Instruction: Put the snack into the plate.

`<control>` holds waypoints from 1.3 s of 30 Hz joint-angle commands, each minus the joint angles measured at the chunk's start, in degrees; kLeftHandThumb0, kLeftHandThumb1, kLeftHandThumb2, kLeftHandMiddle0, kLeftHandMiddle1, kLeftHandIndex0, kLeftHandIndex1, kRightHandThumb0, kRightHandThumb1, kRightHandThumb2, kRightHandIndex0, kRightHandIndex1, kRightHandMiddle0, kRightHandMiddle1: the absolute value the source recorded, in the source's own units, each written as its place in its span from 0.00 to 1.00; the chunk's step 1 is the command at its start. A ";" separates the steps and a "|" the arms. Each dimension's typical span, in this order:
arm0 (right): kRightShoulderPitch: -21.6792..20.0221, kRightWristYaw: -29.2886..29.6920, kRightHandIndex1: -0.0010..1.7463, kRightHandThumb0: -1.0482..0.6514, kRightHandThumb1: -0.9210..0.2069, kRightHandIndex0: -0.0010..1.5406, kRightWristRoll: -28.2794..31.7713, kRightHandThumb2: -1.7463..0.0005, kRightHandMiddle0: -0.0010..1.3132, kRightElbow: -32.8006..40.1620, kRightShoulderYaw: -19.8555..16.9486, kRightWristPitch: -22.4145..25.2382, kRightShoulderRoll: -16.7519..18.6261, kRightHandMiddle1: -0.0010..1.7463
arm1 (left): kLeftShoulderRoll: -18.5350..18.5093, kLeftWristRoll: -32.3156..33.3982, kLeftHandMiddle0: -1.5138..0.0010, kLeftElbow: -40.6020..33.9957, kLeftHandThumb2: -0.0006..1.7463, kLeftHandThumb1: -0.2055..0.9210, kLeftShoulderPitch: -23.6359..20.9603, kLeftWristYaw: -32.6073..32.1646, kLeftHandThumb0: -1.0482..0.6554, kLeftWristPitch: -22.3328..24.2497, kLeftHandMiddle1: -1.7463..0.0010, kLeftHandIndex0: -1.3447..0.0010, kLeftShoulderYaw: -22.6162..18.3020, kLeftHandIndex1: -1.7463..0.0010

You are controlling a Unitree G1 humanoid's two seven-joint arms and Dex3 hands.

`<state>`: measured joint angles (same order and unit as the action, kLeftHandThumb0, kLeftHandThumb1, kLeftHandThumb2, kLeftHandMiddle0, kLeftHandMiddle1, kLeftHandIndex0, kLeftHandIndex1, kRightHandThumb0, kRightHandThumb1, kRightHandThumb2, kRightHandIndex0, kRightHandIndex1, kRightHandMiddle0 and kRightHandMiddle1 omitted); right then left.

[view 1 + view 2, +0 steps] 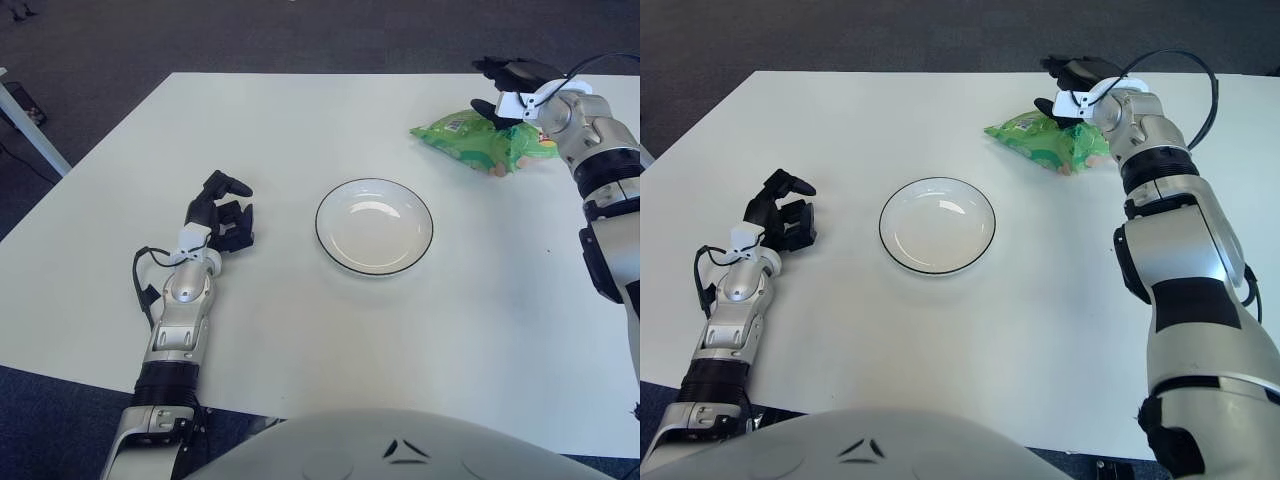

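Your white rectangular table point(300, 330) has broad bare surface around the centre and toward the near edge. The round white plate with a thin dark rim point(375, 226) sits mid-table, nothing in it. The crinkled green plastic snack bag point(478, 144) lies flat near the far right edge, well apart from the plate. Your right hand point(512, 88) is at the bag's far end, fingers spread, not closed on it. Your left hand point(222, 213) shows left of the plate, fingers curled, holding nothing.
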<state>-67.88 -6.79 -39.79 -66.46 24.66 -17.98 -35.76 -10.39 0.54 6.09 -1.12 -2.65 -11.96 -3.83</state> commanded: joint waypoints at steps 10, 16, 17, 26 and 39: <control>2.94 1.16 0.00 0.05 0.00 0.00 -0.47 0.31 0.01 -5.68 2.28 0.90 1.87 0.09 | 3.58 -0.08 0.25 6.61 0.61 0.65 7.67 0.20 0.37 0.28 0.00 0.66 0.97 0.00; 4.52 1.76 0.00 0.06 0.00 0.00 -0.89 0.29 0.00 -8.39 3.42 2.17 2.92 0.17 | 3.54 -0.02 0.25 6.49 0.61 0.65 7.75 0.25 0.37 0.36 0.00 0.66 0.86 0.00; 4.87 1.98 0.00 0.06 0.00 0.00 -0.99 0.29 0.00 -8.90 3.61 2.47 3.14 0.18 | 3.54 0.05 0.25 6.51 0.60 0.65 7.74 0.32 0.37 0.29 0.00 0.66 0.83 0.00; 5.96 0.34 0.00 0.03 0.00 0.00 -0.76 0.29 0.00 -10.40 4.64 2.64 3.72 0.19 | 3.53 0.62 0.25 6.39 0.59 0.66 8.04 0.81 0.37 -0.21 0.00 0.67 0.61 0.00; 8.05 -1.42 0.00 0.04 0.00 0.00 0.11 0.32 0.00 -8.19 4.73 -4.73 -0.05 0.26 | 3.74 0.45 0.26 5.47 0.59 0.67 8.37 0.49 0.37 0.98 0.00 0.68 0.44 0.00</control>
<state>-62.54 -6.01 -39.80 -75.85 29.16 -19.19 -34.06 -10.56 0.83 5.77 -1.04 -1.94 -11.73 -4.37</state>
